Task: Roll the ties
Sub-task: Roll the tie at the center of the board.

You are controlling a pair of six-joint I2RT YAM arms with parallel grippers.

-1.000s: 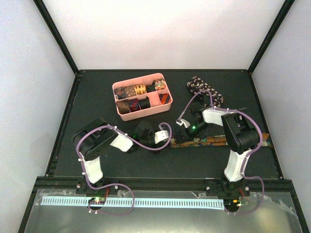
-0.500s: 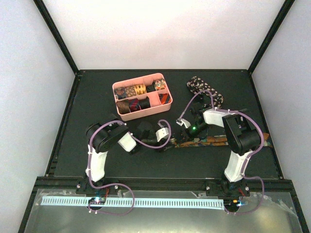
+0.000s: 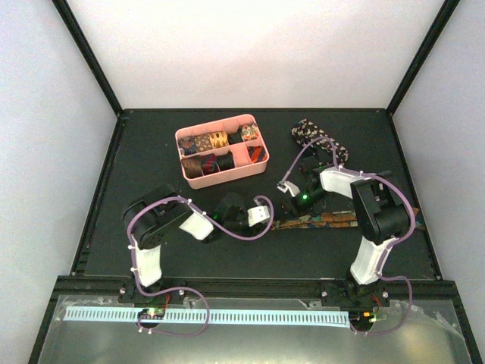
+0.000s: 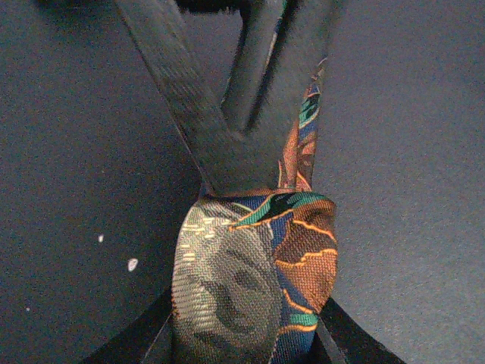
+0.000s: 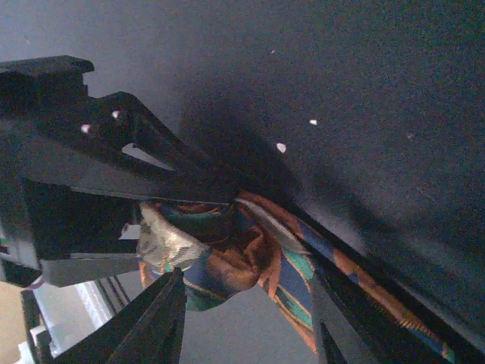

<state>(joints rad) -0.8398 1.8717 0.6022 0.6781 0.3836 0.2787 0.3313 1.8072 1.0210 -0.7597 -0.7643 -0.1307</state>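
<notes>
Left pincer (image 4: 244, 322) has clamped the patterned tie roll (image 4: 254, 262), right pincer (image 5: 244, 303) has spread; we fear a loose pinch unrolls it.

Orange-brown-blue patterned tie (image 4: 258, 280): woven cloth, fine ribbed weave, slight sheen. Black table surface (image 4: 409, 152): matt, finely grainy. Far-left pink divided tray (image 3: 227, 176): smooth plastic. White arm shells (image 3: 337, 182): smooth plastic.

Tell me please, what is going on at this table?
Two robot arms are rolling a patterned tie. The left hand grips the rolled end, and the right hand stands open around that roll. The rest lies flat on the table. The pink tray holds finished rolls; a speckled tie lies farther back.
</notes>
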